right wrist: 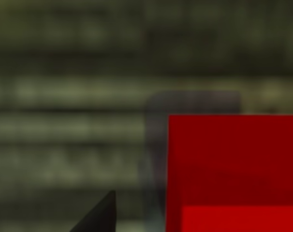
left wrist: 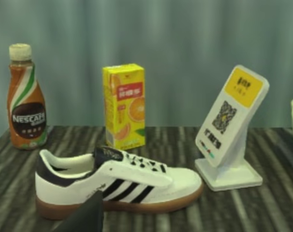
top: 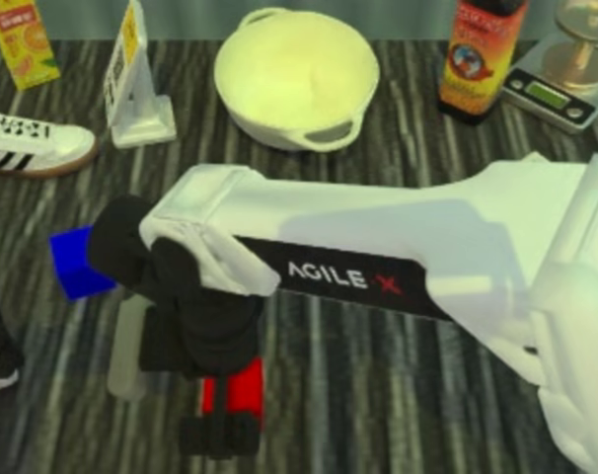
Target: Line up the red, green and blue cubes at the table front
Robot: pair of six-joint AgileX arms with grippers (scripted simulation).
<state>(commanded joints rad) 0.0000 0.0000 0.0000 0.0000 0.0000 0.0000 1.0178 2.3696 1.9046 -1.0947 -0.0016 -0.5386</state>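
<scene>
Bowl: the white bowl at the table's back looks empty.
Right gripper: my right gripper is low at the front edge, over the red cube; I cannot tell how far it is open or whether it grips.
Blue cube: the blue cube sits left, partly under my arm.
Room: open table lies right of the red cube.
Left arm: parked at the left edge.

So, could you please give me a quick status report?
Right gripper at the table front, over the red cube. Blue cube sits left, apart. Green cube unseen. Left arm parked at left edge.
</scene>
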